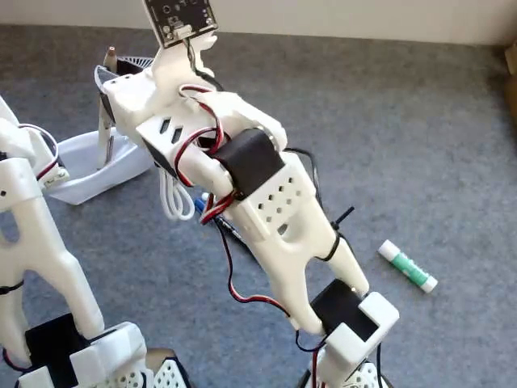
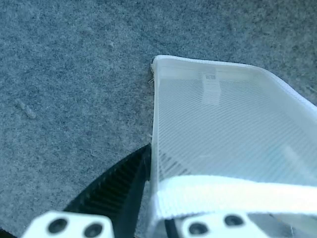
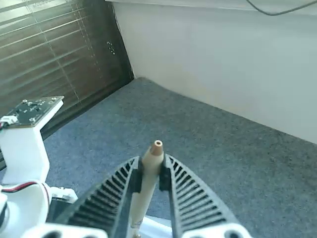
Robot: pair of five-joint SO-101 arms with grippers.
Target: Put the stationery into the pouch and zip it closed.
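The translucent white pouch (image 1: 90, 176) is held up off the grey carpet at the left, mouth open. My left gripper (image 1: 53, 173) is shut on its near rim; the left wrist view has the mesh pouch (image 2: 228, 129) pinched at its zipper band by my gripper (image 2: 158, 198). My right gripper (image 1: 113, 81) is above the pouch, shut on a beige pen (image 1: 105, 121) that stands nearly upright with its lower end at the pouch mouth. The right wrist view shows the pen (image 3: 147, 186) clamped in the gripper (image 3: 151, 171). A green and white glue stick (image 1: 408, 267) lies on the carpet at the right.
A blue and black pen-like item (image 1: 212, 217) lies partly hidden under the right arm, beside a white cable loop (image 1: 171, 202). A circuit board (image 1: 179, 18) on a white mount is part of my right arm. Open carpet stretches to the right and back.
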